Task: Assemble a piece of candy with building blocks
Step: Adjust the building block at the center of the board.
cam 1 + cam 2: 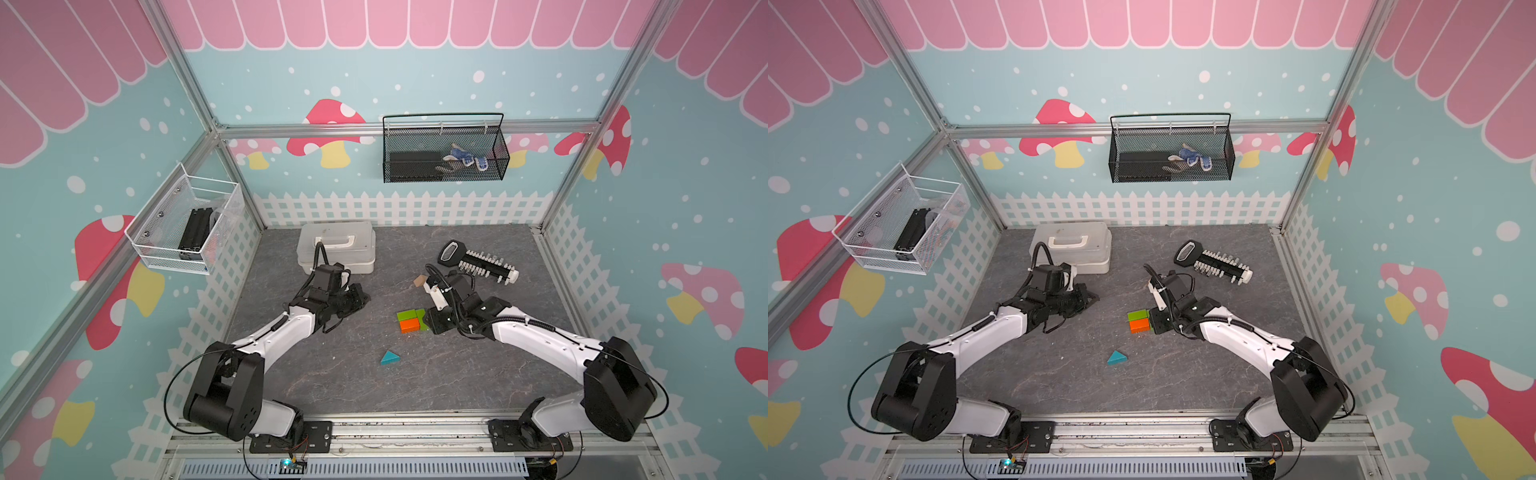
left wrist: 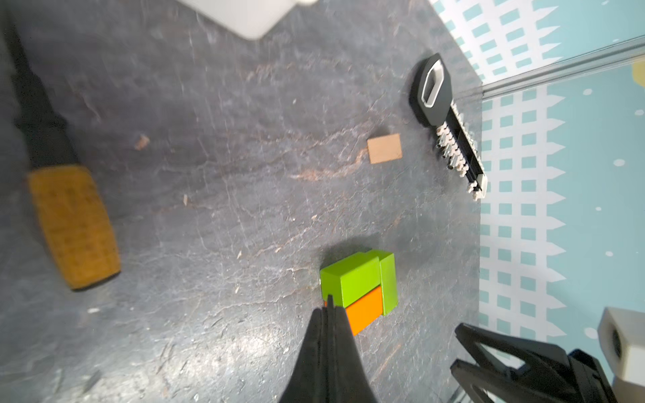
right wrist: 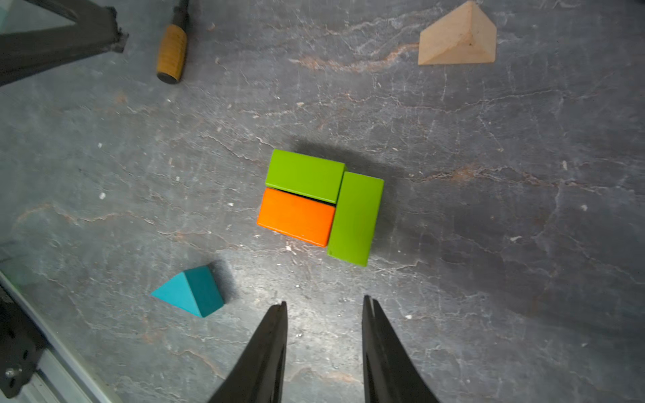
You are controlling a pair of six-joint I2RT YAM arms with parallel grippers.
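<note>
Jaws of right gripper point(image 3: 324, 301): parted to a moderate gap, nothing between, touching nothing. Hanging just beside the block cluster, tips aimed at it in the right wrist view. Jaws of left gripper point(image 2: 330, 304): pressed fully together, empty. Well apart from the blocks in both top views, on the robot's left side of them.

Piece of candy: body only, mid-table on the grey table point(image 3: 104, 157). Three cuboids lying flat:
- first green cuboid point(image 3: 305, 176) and orange cuboid point(image 3: 296, 216) long face to long face, with a thin dark slit at one end, so not quite flush
- second green cuboid point(image 3: 356, 218) crosswise against their short ends, touching both, slightly skewed
- glossy lime green and bright orange paint

Ends not fitted:
- teal prism point(image 3: 190, 291) alone, near the cluster on the robot-base side, not touching it
- tan prism point(image 3: 457, 38), plain unpainted wood, alone farther back, apart from the cluster, half hidden behind the right arm in a top view point(image 1: 420, 281)

Also on the table: yellow-handled screwdriver point(image 3: 171, 52) near the left gripper, bit holder point(image 1: 478, 259) at back right, white case point(image 1: 336, 249) at back left.
</note>
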